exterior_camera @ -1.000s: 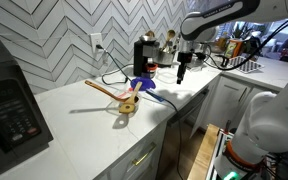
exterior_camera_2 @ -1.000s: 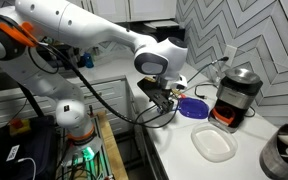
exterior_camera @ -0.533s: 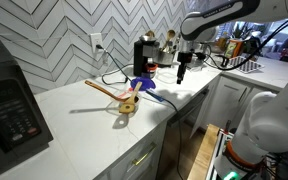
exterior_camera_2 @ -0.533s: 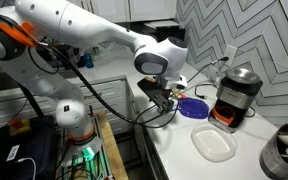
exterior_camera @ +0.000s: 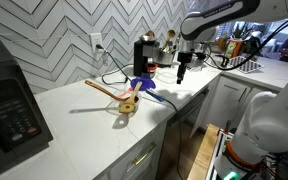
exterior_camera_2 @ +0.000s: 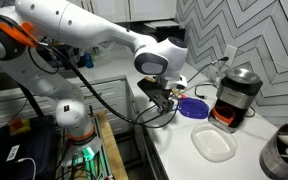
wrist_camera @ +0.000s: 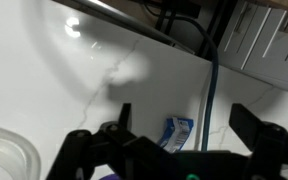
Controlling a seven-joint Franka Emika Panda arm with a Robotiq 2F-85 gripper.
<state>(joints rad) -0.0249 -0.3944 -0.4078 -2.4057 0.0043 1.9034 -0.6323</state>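
Note:
My gripper (wrist_camera: 182,113) is open and empty, hovering above the white marble counter (wrist_camera: 94,60). In the wrist view a small blue and white packet (wrist_camera: 178,131) lies on the counter between the two fingers, beside a blue cable (wrist_camera: 210,80). In both exterior views the gripper (exterior_camera: 181,72) (exterior_camera_2: 166,95) hangs over the counter near the front edge. A purple lid (exterior_camera: 142,84) (exterior_camera_2: 194,108) sits close by. Wooden utensils (exterior_camera: 124,98) lie further along the counter.
A black coffee machine (exterior_camera: 144,52) (exterior_camera_2: 236,92) stands against the tiled wall. A white container (exterior_camera_2: 216,143) and a metal pot (exterior_camera_2: 284,152) sit on the counter. A microwave (exterior_camera: 9,100) stands at the far end. A clear container's rim (wrist_camera: 4,155) shows in the wrist view.

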